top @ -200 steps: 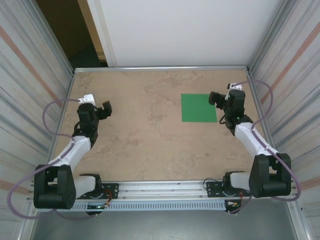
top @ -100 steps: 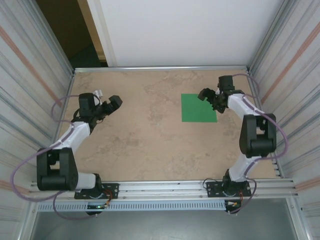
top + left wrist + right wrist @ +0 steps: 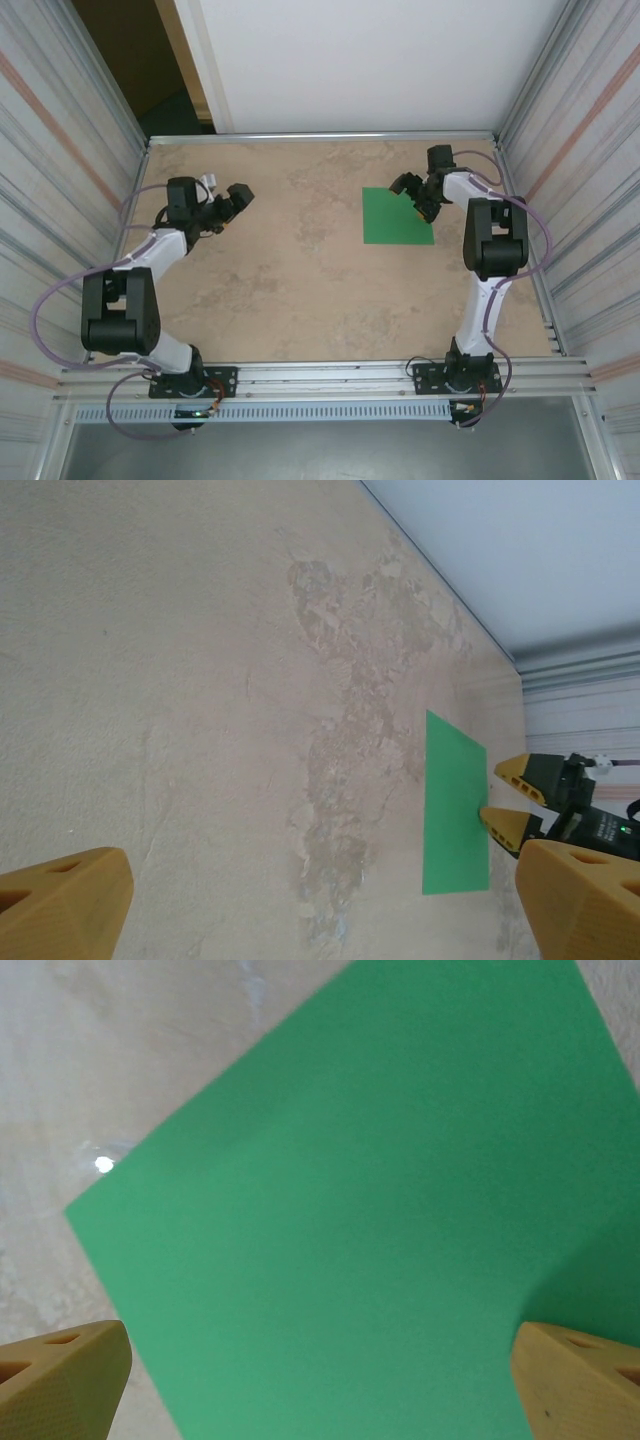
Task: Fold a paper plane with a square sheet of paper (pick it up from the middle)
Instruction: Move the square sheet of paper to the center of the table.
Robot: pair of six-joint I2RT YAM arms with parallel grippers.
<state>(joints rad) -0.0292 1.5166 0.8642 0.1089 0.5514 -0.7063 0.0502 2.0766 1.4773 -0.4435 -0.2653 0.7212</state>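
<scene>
Tan table, going across: the left gripper has its jaws spread wide and empty, well off to the left of the square sheet of paper and pointing at it. The sheet lies flat and unfolded. The right gripper, also wide open and holding nothing, hangs over the sheet's far edge, so it's clearly nearer. I'd guess the sheet's middle is just a short reach back toward its near edge.

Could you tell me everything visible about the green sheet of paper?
The square sheet of paper is thin, bright green, plain and uncreased. It lies flat and unfolded on the beige table, on the right half toward the far edge. The open right gripper hangs over its far right corner; no contact is visible.
</scene>
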